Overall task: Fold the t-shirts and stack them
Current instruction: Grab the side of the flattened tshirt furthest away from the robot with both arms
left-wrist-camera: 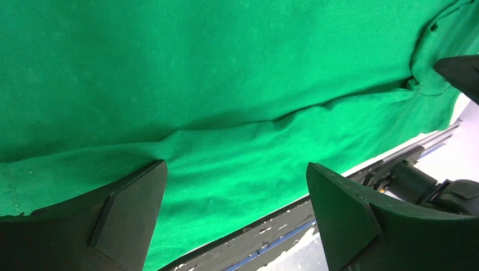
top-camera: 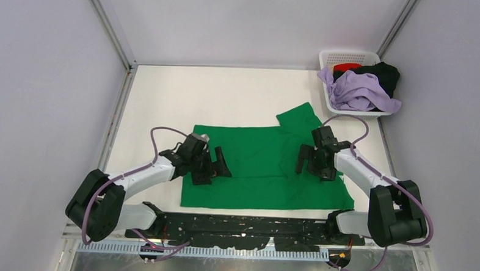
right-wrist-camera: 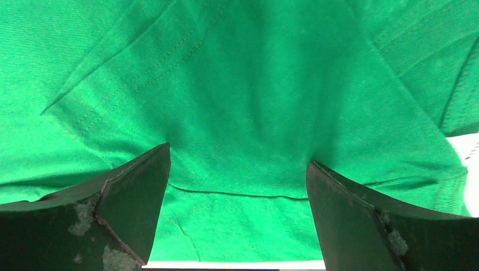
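Note:
A bright green t-shirt lies partly folded on the table, one sleeve sticking out toward the back right. My left gripper hovers over its left part, jaws wide open and empty; the left wrist view shows green cloth between the fingers. My right gripper hovers over its right part, open and empty; the right wrist view shows green cloth with a fold line below. Lavender, black and red shirts sit heaped in the basket.
A white slotted plastic basket stands at the back right corner. The black mounting rail runs along the near edge. Walls enclose the white table on left, back and right.

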Controlling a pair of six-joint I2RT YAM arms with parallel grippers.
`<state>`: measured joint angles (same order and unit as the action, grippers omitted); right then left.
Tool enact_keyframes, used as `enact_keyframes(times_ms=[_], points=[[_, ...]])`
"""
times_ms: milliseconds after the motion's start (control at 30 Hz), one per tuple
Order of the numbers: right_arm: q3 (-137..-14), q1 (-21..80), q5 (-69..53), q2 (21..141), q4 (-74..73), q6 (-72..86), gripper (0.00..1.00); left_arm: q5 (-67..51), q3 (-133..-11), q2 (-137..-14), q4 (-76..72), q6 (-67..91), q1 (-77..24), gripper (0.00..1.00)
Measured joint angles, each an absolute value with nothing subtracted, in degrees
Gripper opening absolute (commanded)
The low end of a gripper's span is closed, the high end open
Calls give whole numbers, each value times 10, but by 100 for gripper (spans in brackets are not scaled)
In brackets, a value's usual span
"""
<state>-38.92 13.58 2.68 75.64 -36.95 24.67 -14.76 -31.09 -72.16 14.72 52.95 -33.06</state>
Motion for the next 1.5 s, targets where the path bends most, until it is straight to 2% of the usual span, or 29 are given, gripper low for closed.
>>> enact_keyframes(times_ms=[333,533,733,833,967,1267,1400,1500], points=[[-404,135,-6,619,-336,217,95,-109,-432,-769,281,488,-329,100],[-417,135,-6,573,-257,210,95,-68,-573,-827,317,435,-244,99],[-424,135,8,591,-227,197,96,2,-802,-1020,382,353,-151,100],[-430,134,17,612,-221,190,96,31,-922,-1118,428,303,-136,99],[-432,134,26,632,-221,181,95,34,-1037,-1220,475,230,-129,93],[-438,134,38,654,-221,168,95,-57,-1072,-1288,553,115,-127,91],[-438,134,40,654,-220,166,96,-89,-1072,-1289,569,75,-127,81],[-438,134,40,654,-220,166,96,-107,-1072,-1293,579,58,-127,68]])
